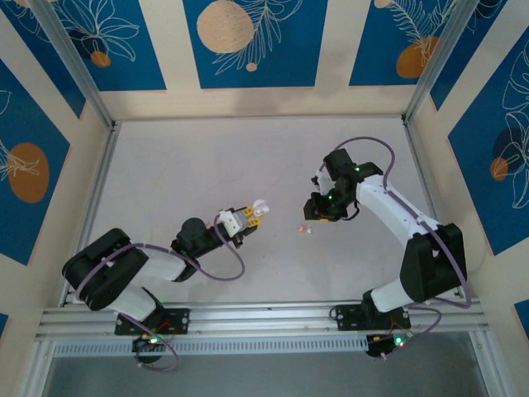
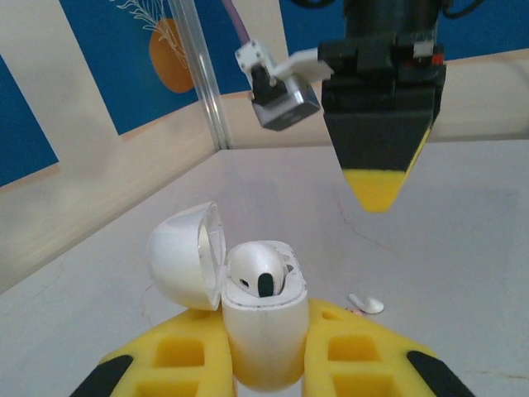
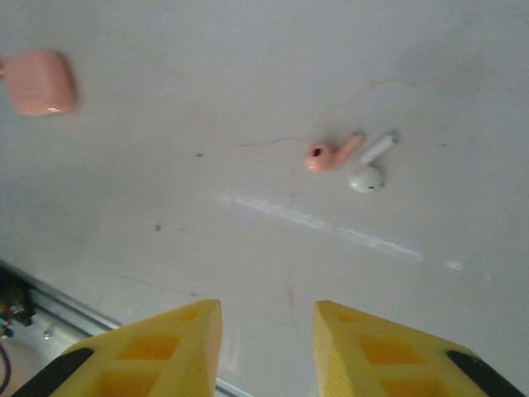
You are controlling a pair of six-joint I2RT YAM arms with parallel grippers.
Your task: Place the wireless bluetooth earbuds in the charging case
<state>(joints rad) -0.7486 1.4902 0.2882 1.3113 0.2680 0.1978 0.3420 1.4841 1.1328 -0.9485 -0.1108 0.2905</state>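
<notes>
Fingers, left gripper (image 1: 250,217): we see both yellow pads (image 2: 186,356) clenched on the lower body of a glossy white rounded plastic charging case (image 2: 263,339), which stands upright between them.
Case lid: the hinged lid (image 2: 186,256) is swung open, off to the left in the left wrist view.
Seated bud: one white earbud (image 2: 258,269) sits in the open case, head up, with a dark spot facing the camera.
Table: pale grey matte tabletop (image 1: 190,165); we note faint scratches and a white streak in the right wrist view.
Loose buds: a small salmon-pink plastic earbud (image 3: 329,155) and a small white plastic earbud (image 3: 366,177) lie side by side on the tabletop. In the top view they sit between the two grippers, nearer the right one.
Fingers, right gripper (image 3: 266,310): the yellow fingers (image 3: 165,351) are released and stand apart with nothing between them. They hover near the loose buds without touching them.
Pink case: a salmon-pink rounded plastic case (image 3: 37,81) lies on the tabletop at the upper left of the right wrist view, well apart from the loose buds. We cannot tell for sure that its lid is shut.
</notes>
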